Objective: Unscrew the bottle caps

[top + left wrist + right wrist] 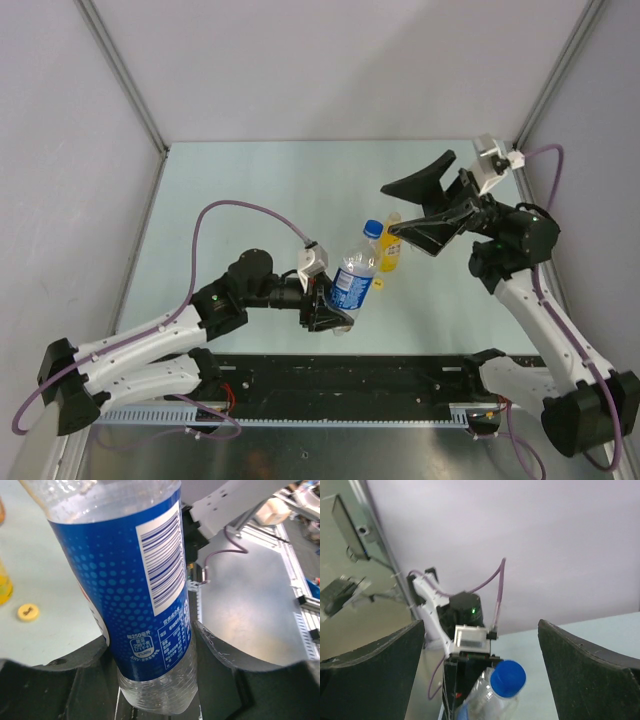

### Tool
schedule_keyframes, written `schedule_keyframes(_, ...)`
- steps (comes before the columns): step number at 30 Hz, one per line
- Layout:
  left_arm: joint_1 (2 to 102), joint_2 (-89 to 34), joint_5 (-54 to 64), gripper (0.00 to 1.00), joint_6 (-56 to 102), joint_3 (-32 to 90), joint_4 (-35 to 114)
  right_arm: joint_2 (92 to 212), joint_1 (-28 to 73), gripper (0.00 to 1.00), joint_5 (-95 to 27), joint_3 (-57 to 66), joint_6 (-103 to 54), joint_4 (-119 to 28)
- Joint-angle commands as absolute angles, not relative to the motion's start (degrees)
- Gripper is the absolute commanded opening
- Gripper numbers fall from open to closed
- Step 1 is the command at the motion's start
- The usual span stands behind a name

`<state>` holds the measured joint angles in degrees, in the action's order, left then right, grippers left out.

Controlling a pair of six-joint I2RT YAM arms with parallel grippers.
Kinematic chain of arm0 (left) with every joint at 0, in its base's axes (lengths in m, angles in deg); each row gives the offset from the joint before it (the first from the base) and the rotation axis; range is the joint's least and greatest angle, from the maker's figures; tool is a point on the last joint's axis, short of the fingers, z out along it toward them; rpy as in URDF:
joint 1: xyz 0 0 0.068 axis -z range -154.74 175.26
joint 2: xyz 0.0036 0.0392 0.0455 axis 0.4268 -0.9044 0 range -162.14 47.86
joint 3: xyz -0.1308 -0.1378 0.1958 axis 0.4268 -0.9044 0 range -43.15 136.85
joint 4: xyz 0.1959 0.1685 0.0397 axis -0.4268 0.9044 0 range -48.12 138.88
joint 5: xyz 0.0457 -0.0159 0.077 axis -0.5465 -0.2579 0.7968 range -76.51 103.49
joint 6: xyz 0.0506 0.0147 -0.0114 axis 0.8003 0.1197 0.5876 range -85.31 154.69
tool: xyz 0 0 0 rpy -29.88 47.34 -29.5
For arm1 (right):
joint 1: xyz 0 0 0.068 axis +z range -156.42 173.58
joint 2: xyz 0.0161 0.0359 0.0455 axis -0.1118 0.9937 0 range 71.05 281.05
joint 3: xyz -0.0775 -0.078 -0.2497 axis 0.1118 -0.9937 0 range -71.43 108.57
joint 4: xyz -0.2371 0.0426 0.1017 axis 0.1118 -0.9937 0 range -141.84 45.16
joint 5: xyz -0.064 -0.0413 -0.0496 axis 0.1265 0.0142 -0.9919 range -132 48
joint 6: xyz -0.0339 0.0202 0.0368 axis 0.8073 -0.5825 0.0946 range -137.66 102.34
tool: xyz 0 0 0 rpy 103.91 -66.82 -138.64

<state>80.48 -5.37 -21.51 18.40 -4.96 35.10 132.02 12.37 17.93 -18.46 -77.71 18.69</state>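
While pinching the clear bottle (352,283) in the left jaws, holds it tilted over the middle of the pale green surface (250,180) — blue cap (373,228) on, right jaws spread wide nearby, lilac walls (330,60) around.

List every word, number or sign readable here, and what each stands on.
"每250毫升": small box on the blue label of the clear bottle, left wrist view.
The barcode on that label: bars only, no digits legible.
The nutrition panel beside it and the lines under that box: too small to read.
The yellow cap on the table: dark mark, blurred.
Other two views: nothing readable.
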Motion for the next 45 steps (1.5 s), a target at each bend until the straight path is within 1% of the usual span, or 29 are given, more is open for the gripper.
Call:
schedule_keyframes(1,80.2,-3.4,-13.9,0.12,22.8,-3.6,41.0,125.1,11.3,0.99,5.3,-18.3,-64.8,-0.7)
schedule_keyframes(6,80.3,-2.6,-5.9,0.12,23.9,-3.4,44.6,122.9,11.2,0.99,-1.9,-16.0,-58.6,-17.6)
schedule_keyframes(11,82.4,-3.5,6.5,0.11,26.0,-0.9,49.4,123.6,11.2,0.99,-5.2,-14.7,-57.5,-25.6)
schedule_keyframes(21,95.9,-10.5,43.4,0.12,28.3,5.2,58.0,125.5,12.6,0.99,-12.7,-13.4,-55.4,-36.4)
schedule_keyframes(25,99.4,-16.1,58.1,0.13,26.2,8.8,63.3,126.1,15.7,0.99,-16.7,-12.2,-52.5,-40.4)
schedule_keyframes(29,101.3,-22.2,69.8,0.15,21.5,12.6,69.0,127.3,19.3,0.99,-21.6,-10.1,-49.7,-46.1)
schedule_keyframes(32,101.9,-25.0,74.2,0.15,18.3,14.8,72.2,128.3,21.2,0.99,-25.4,-8.6,-48.3,-50.0)
schedule_keyframes(36,102.1,-26.3,76.1,0.15,16.5,15.9,73.8,129.5,23.1,0.93,-29.3,-7.3,-47.1,-53.2)
schedule_keyframes(40,102.1,-26.9,76.8,0.15,16.4,16.5,74.7,130.7,24.6,0.89,-30.2,-7.1,-47.6,-53.2)
schedule_keyframes(45,102.1,-28.3,76.6,0.16,16.2,17.1,75.4,131.9,26.1,0.87,-30.0,-7.1,-49.0,-50.6)
